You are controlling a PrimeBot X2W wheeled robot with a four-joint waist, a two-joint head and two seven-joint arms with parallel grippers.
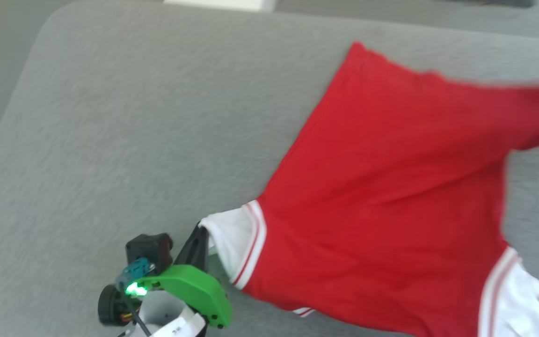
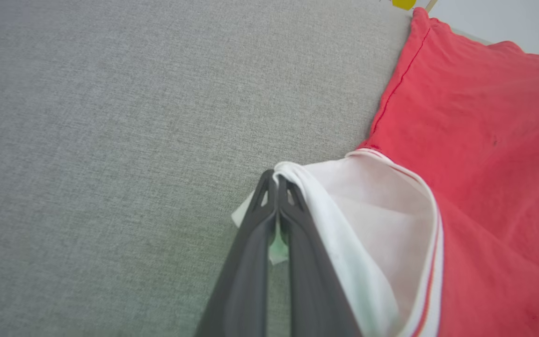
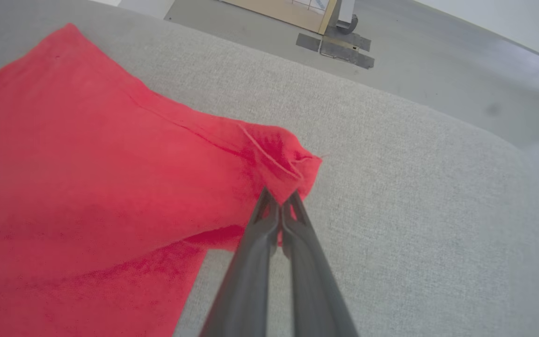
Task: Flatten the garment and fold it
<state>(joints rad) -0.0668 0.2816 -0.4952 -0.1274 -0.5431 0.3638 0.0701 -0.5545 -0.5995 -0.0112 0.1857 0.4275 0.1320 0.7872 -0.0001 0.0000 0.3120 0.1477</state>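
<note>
The garment [image 1: 382,187] is a red shirt with white, striped sleeves, spread across the right half of the grey cushioned surface. My left gripper [image 1: 200,234] is at the lower left of the head view, shut on the edge of the white sleeve [image 1: 234,238]. In the left wrist view the left gripper [image 2: 277,180] pinches that white sleeve cloth [image 2: 372,210] between closed fingers. In the right wrist view my right gripper [image 3: 280,199] is shut on a bunched red corner of the garment [image 3: 283,157], lifted a little off the surface. A second white sleeve [image 1: 522,299] lies at the lower right.
The grey cushioned surface [image 1: 134,131] has a rounded corner at the far left and open room on its left half. Beyond its far edge in the right wrist view are a floor with grey tape patches [image 3: 339,47] and a wooden frame base [image 3: 293,11].
</note>
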